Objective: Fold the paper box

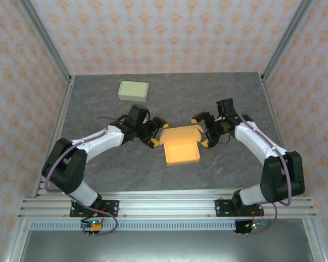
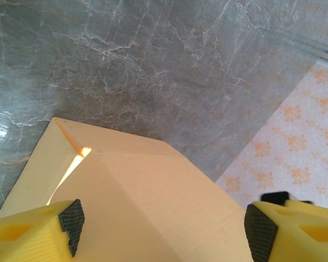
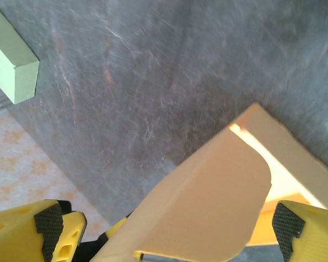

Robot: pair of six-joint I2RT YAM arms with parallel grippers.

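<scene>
Beside the paper box [image 1: 181, 146], left end effector [image 1: 156, 132] and right end effector [image 1: 202, 131] gape, green block [image 1: 134, 90] beyond.

A dark grey desk [image 1: 126, 169] with pale marble-like veins takes up the middle of the frame. Wallpapered panels close it in on three sides, pale pink with a repeating orange floral motif: the back wall [image 1: 164, 33] across the top, the left wall [image 1: 16, 98] and the right wall [image 1: 311, 93] down the edges. Slim aluminium posts, the left post [image 1: 46, 38] and the right post [image 1: 284, 38], slant in from the upper corners to the desk's far corners. Along the bottom run silver aluminium rails [image 1: 164, 204], a slotted strip [image 1: 164, 225] below them, then a plain grey panel [image 1: 164, 245]. The light is soft and even, with faint glare on the stone.
</scene>
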